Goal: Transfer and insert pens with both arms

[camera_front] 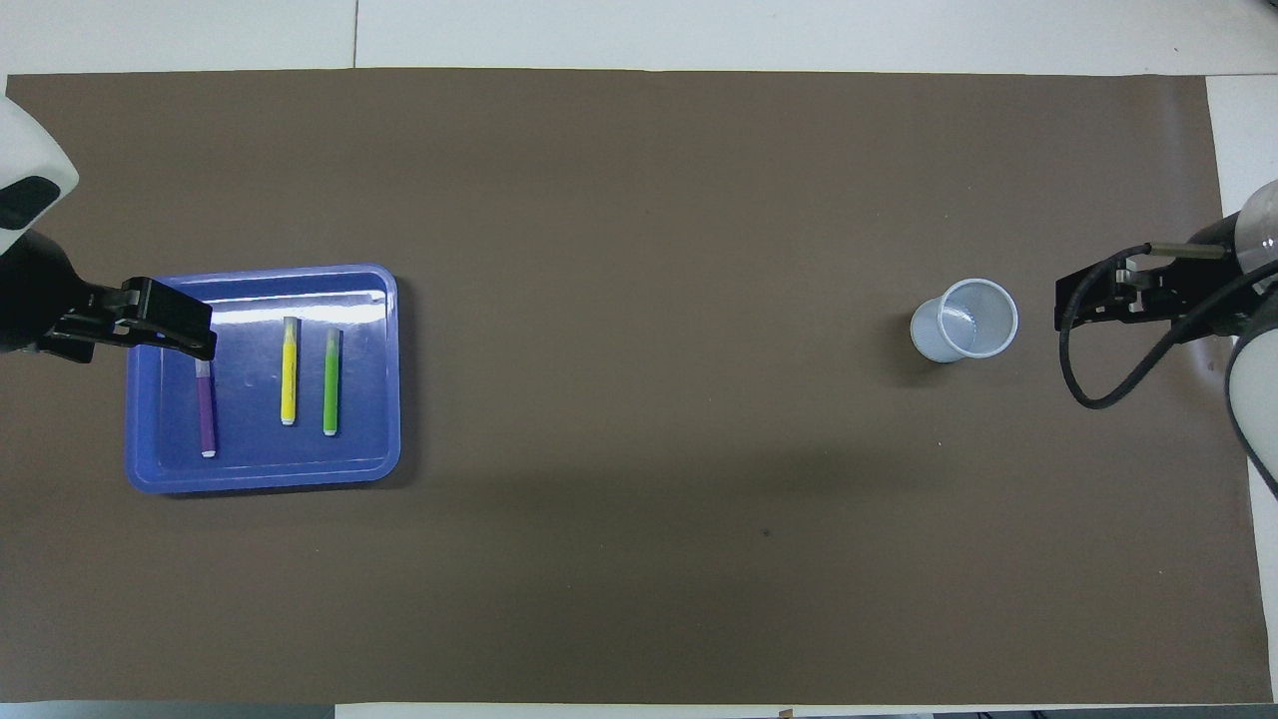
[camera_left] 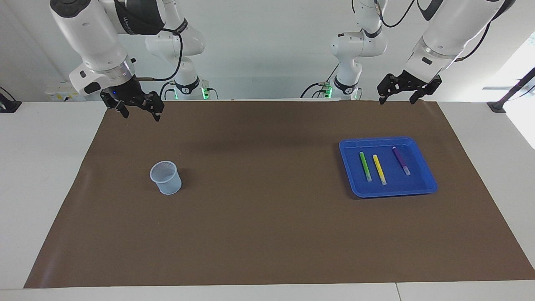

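Brown mat point(camera_left: 267, 217) covers the desk point(camera_left: 46, 167). Blue tray point(camera_left: 424, 167) sits toward the left arm's end; in it, three pens lie flat, side by side and apart — green pen point(camera_left: 365, 166), yellow pen point(camera_left: 379, 169), purple pen point(camera_left: 401, 160). Purple lies closest to the left arm's end, green closest to mid-desk.

Pale translucent cup point(camera_left: 166, 177) stands upright on the mat toward the right arm's end, well apart from the tray.

Left end effector point(camera_left: 398, 99) hangs raised over its own end of the mat, fingers spread, holding nothing. Right end effector point(camera_left: 140, 112) — likewise raised over its own end of the mat, fingers spread, holding nothing.
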You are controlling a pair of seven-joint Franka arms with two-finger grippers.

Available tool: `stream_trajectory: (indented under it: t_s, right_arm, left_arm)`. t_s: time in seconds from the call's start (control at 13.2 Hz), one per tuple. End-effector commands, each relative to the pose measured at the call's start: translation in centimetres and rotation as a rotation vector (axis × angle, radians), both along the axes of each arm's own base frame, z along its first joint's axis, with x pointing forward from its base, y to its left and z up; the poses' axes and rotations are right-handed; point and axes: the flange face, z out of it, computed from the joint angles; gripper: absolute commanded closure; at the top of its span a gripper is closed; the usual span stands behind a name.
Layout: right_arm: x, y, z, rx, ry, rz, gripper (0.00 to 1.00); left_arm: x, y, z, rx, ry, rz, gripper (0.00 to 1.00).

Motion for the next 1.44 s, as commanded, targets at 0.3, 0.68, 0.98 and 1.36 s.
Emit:
stream_trajectory:
  t_s: [0.3,0.68,0.98,1.36]
  right_arm:
    - [-0.03,-0.19,1.15,0.006,-0.020,-0.018,0.00]
    - [-0.05,-0.26,0.99,0.007,-0.016,-0.019,0.00]
    - [-0.14,-0.85,0.79,0.007,-0.016,-0.025,0.00]
    - [-0.09,-0.43,0.77,0.007,-0.020,-0.019,0.00]
  left_arm:
    - [0.09,0.22,0.23,0.008,-0.015,0.012,0.00]
    - [0.15,-0.06,0.28,0.004,-0.027,0.008,0.00]
    - [0.29,0.41,0.22,0.004,-0.033,0.020,0.00]
    - [0.07,0.50,0.07,0.004,-0.028,0.013,0.00]
